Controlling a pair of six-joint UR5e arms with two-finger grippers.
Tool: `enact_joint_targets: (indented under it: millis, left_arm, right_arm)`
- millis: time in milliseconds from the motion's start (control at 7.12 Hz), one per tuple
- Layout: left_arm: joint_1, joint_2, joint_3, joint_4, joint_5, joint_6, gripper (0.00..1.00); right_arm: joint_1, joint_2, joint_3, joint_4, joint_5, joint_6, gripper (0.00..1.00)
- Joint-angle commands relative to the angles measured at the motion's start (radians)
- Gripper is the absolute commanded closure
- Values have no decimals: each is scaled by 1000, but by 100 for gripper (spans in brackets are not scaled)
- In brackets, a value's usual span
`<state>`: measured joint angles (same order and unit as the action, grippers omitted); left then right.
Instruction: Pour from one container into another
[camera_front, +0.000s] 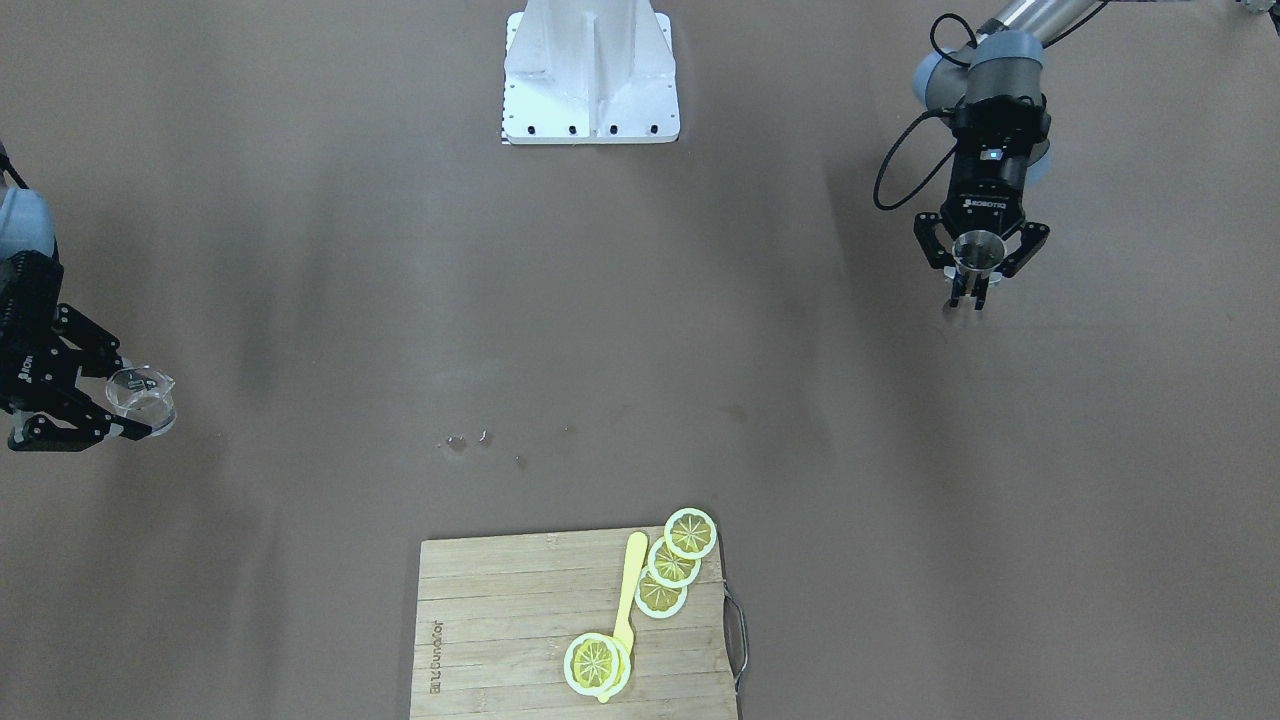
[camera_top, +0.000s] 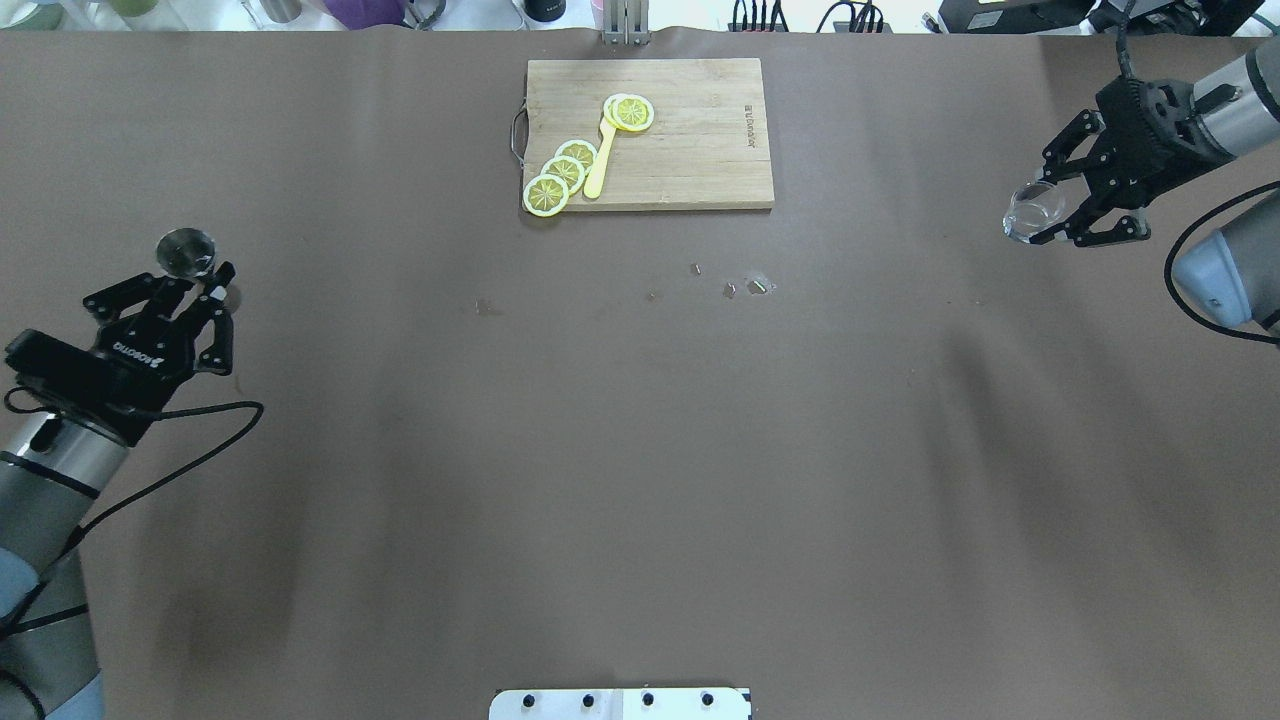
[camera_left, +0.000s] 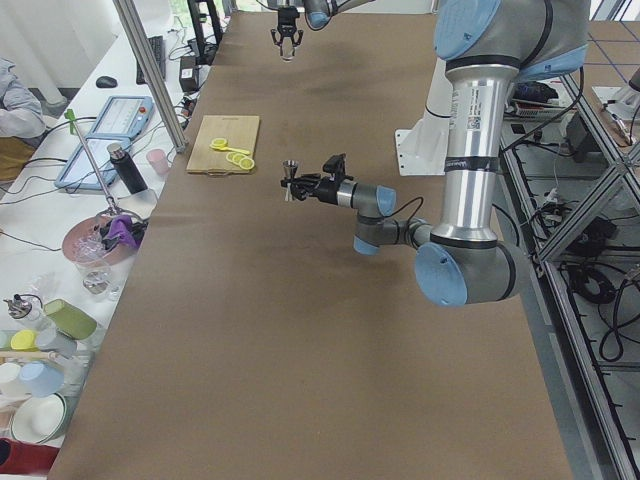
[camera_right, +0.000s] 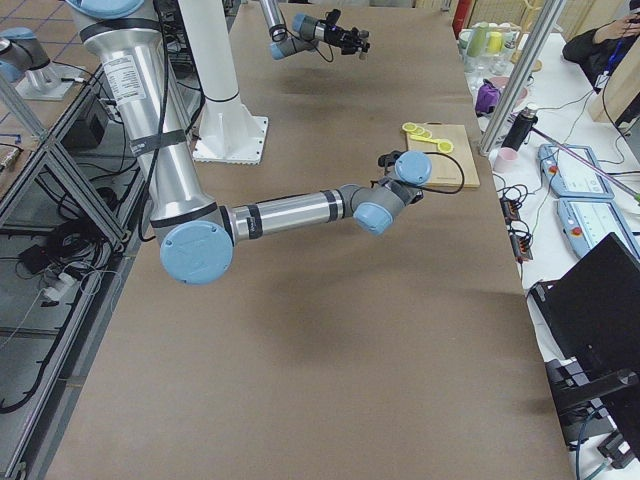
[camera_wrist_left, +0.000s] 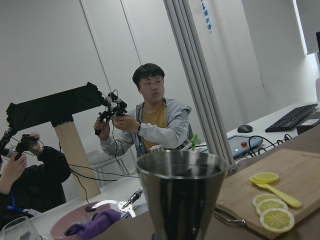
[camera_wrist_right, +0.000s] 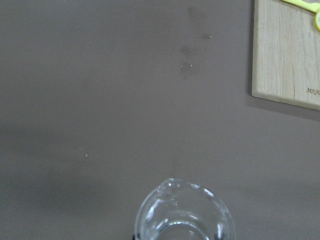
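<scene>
Here, in the front-facing view, the left gripper (camera_front: 968, 288) is clamped on a steel jigger (camera_front: 978, 250), while the right gripper (camera_front: 143, 402) grips a clear glass cup (camera_front: 140, 392). Overhead, each vessel sits at its gripper's tip, above the counter (camera_top: 640, 450), the two grippers well apart.

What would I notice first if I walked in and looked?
The left hand, far out on one side, grips a shiny metal cup; the right hand, far out on the other, grips a clear glass cup. Next, bright yellow lemon slices on the wooden board across from the robot.
</scene>
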<state>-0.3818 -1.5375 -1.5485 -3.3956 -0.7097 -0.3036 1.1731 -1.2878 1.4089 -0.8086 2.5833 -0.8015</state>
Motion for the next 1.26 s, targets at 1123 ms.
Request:
enact_joint_targets:
  millis: [1123]
  left_arm:
    - [242, 346, 131, 440, 455, -1139, 100]
  right_arm:
    - [-65, -19, -386, 861, -84, 554, 100]
